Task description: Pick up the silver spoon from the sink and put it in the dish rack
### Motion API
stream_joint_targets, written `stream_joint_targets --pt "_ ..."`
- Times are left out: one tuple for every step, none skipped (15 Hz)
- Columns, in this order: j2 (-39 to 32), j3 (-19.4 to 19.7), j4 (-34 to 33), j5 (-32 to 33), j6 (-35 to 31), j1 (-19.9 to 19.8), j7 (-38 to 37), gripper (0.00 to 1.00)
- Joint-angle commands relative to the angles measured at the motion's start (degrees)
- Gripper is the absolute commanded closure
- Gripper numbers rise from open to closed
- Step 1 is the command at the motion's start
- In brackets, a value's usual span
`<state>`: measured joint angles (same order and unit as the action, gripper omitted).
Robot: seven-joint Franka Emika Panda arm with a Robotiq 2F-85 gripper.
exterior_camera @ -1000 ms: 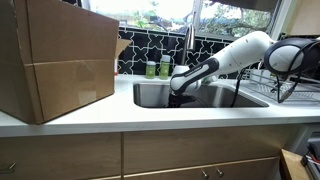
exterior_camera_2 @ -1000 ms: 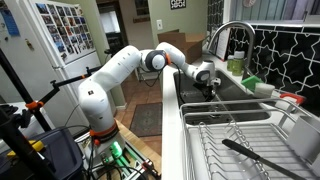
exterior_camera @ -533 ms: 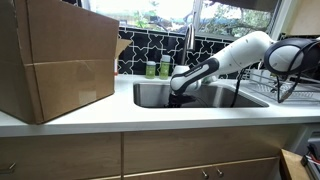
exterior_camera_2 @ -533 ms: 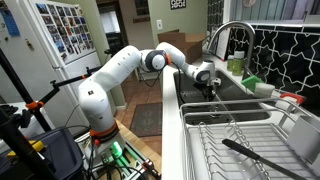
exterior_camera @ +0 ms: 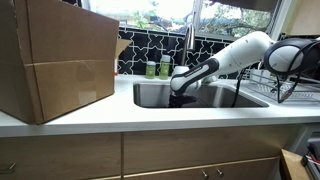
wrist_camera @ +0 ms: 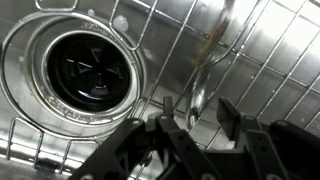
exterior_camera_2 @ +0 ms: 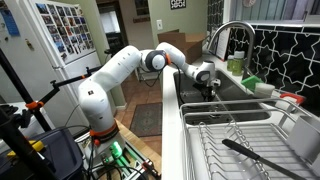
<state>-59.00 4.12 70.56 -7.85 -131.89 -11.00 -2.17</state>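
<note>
The claw (wrist_camera: pixel 193 122) hung spread, and the silver spoon (wrist_camera: pixel 203 88) lay just ahead between its jaws, handle running straight away from it

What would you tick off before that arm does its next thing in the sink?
1. Spoon in sight: ok, lying on the wire grid.
2. Jaws open: ok, standing either side of the spoon's bowl.
3. Jaws low enough to grip: cannot tell.
4. Drain out of the way: ok, off to one side.
5. Dish rack has room: ok, mostly bare wires, one dark utensil.
</note>
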Motion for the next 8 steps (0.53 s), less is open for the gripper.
stream_joint_targets --pt "-0.6 0.2 -0.6 0.8 2.1 -0.1 -0.7 0.80" --pt "-0.6 0.2 -0.6 0.8 2.3 -0.1 -0.7 0.88" --pt "-0.6 0.2 -0.6 0.8 2.3 -0.1 -0.7 0.92" --pt "-0.6 0.2 -0.6 0.8 2.4 -0.1 -0.6 0.95" --pt "-0.6 0.2 -0.6 0.8 2.4 -0.2 -0.6 0.96" --pt "-0.5 0.2 -0.6 0.8 2.4 -0.2 -0.6 0.98" --pt "-0.5 0.3 -0.5 0.8 2.4 -0.2 -0.6 0.95" --pt "-0.3 0.3 -0.3 0.8 2.3 -0.2 -0.6 0.94"
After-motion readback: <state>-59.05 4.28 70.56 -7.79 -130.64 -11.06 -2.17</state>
